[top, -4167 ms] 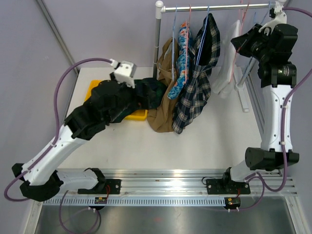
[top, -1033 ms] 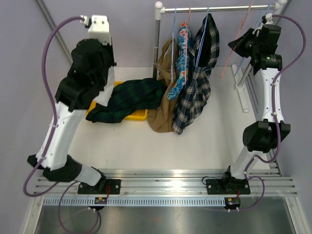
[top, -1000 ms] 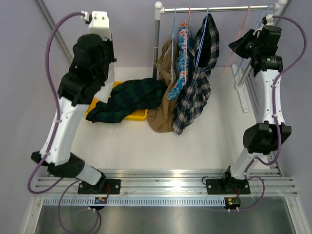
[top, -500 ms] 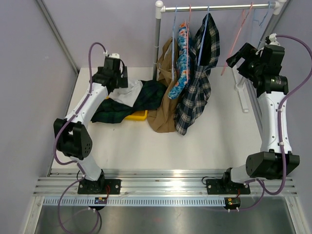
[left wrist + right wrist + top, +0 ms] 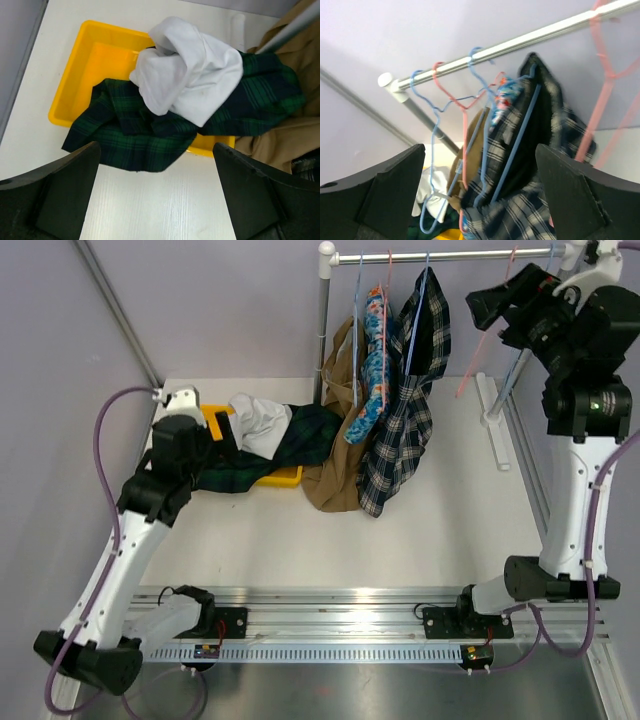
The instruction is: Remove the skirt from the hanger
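Both hands are spread wide, gripping nothing: the left hand (image 5: 155, 150) above the yellow tray (image 5: 75, 75), the right hand (image 5: 480, 150) up by the rail (image 5: 440, 255). Bare tabletop (image 5: 430, 540) lies open before the tan pleated skirt (image 5: 330, 480), which hangs on the light-blue hanger (image 5: 357, 310) beside the rail's post, hem slumped on the tabletop. Floral and checked garments hide its right side

That was a robot lab cell: a white table (image 5: 450, 520) boxed in by plain lilac walls (image 5: 230, 310), two arms (image 5: 570, 500) bolted to an aluminium rail (image 5: 340, 602) along its near edge, a garment rail (image 5: 450, 255) over its far edge.
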